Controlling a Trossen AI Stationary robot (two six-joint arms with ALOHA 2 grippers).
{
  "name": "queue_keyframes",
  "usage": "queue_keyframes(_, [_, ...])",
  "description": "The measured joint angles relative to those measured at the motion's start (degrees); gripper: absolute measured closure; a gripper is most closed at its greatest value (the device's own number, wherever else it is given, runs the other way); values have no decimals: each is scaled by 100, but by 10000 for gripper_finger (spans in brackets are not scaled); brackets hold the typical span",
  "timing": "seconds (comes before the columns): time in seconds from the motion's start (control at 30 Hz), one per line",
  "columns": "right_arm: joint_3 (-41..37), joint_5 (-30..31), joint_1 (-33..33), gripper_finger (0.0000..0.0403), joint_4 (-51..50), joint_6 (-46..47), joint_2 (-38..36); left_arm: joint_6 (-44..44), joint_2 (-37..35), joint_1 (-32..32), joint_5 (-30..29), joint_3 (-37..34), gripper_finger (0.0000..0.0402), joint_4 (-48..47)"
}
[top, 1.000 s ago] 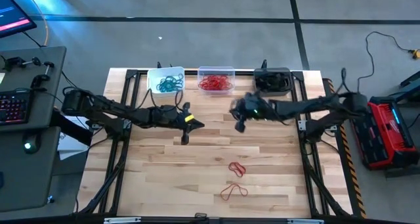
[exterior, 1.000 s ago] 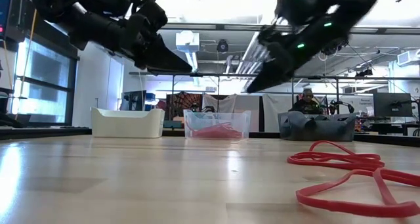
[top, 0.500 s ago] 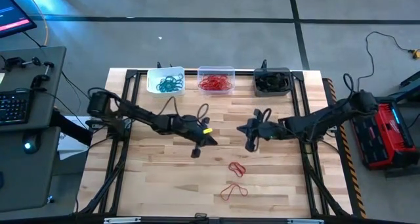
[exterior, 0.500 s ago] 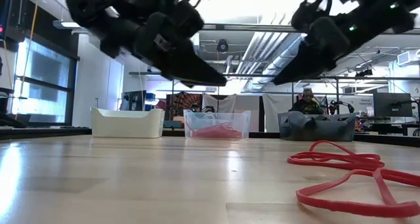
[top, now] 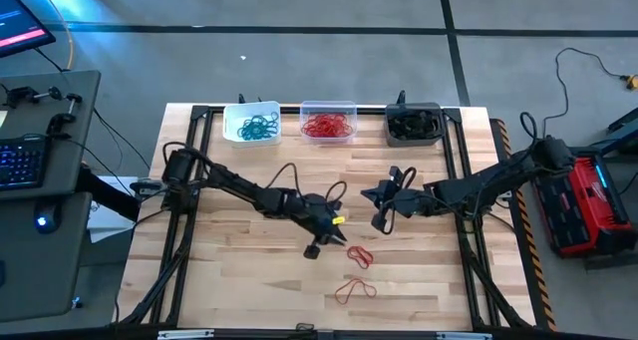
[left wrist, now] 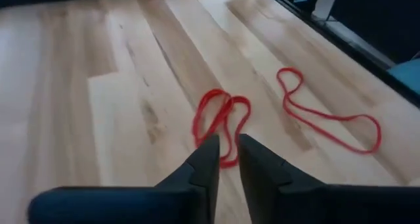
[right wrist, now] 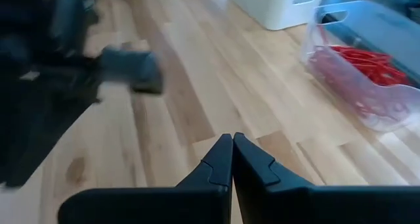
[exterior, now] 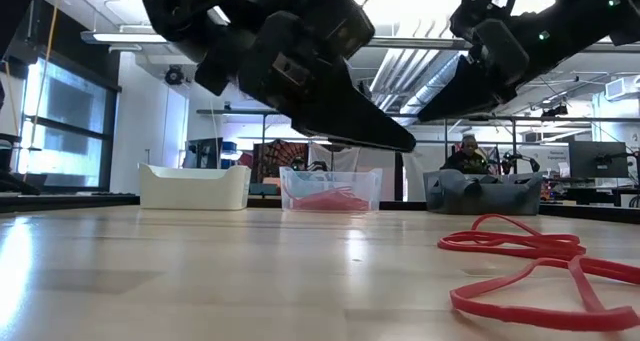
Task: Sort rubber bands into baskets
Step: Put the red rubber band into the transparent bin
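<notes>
We are at the step of fetching one of the 2 loose red rubber bands [top: 360, 255] left on the table [top: 229, 270]; the others already lie sorted in the 3 baskets [top: 251, 108] at the far edge, teal in the white one, red in the clear one, dark ones in the grey one. The left gripper [left wrist: 223, 159] hovers above the nearer red band, its fingers slightly apart and holding nothing. Next, we judge, it must open wider, descend, and pinch the thin loop against the wood. The right gripper [right wrist: 232, 159] waits near the table's middle, clenched and empty. The left wrist view shows both loops clearly; in the low view they overlap, and probably only 1 is fully seen.
</notes>
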Motion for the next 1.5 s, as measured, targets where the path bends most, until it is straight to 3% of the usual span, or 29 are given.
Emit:
queue_keyframes(0.17, [0, 169, -203, 403, -15, 9, -49, -240, 310, -104, -48, 262, 319, -11])
queue_keyframes(0.4, [4, -208, -673, 403, 25, -351, -249, -247, 813, -142, -383, 664, 285, -43])
queue_keyframes(0.93, [9, -225, -1144, 403, 13, -838, -601, -238, 1551, -75, -348, 1511, 284, -327])
queue_keyframes(1.5, [9, -203, -1144, 403, -3, -839, -599, -108, 1635, -72, -291, 1615, 287, -314])
